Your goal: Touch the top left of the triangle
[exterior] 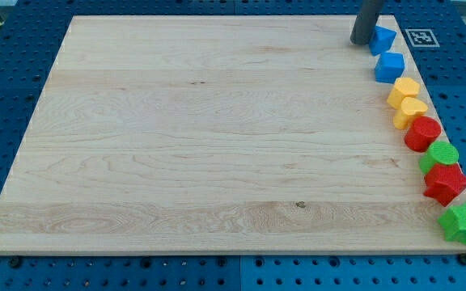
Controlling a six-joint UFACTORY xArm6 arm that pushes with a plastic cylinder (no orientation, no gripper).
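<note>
Wooden board (217, 137) is pale; at upper right of the frame sits the blue triangle (383, 39), a small wedge with angled faces. My tip (362, 41) touches its left side; it has no fingers.

Bright, even light falls on the table (217, 137), with no strong glare on the pale wood. The blocks along the table's right edge cast only short, soft shadows. Focus is sharp from corner to corner, and the table's edges look straight, without visible bending.
</note>
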